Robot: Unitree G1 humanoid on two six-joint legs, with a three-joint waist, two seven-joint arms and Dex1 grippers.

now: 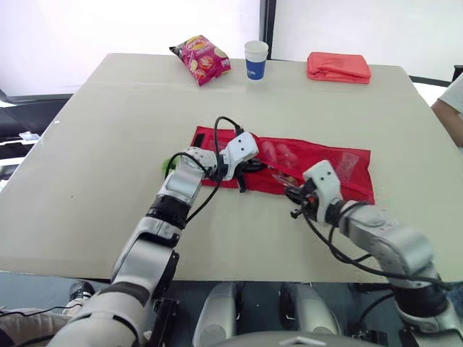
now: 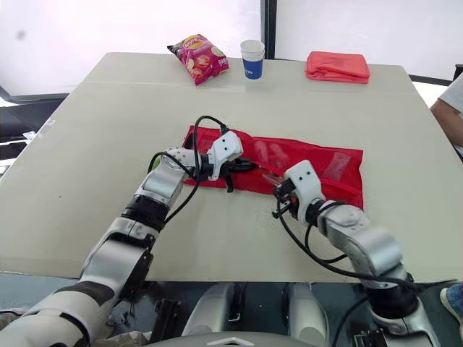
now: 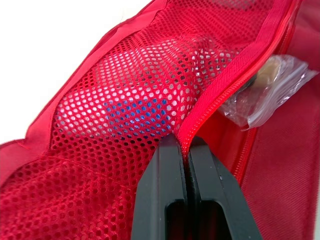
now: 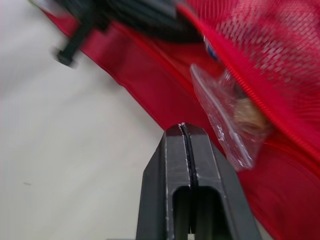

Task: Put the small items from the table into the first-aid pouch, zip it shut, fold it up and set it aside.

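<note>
A blue thing (image 3: 132, 114) hides behind the red mesh of the pouch (image 3: 90, 150). The picture's edge cuts off a person's arm (image 1: 453, 123).

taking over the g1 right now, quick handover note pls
Left gripper: shut on the zip edge of the red pouch.
Right gripper: shut, empty, above the table by the pouch's near edge.
Pouch lies unfolded and unzipped; a clear packet sticks partway out of its opening, other items show through its mesh.
Left: tuck the packet in, zip, fold, set aside.
</note>
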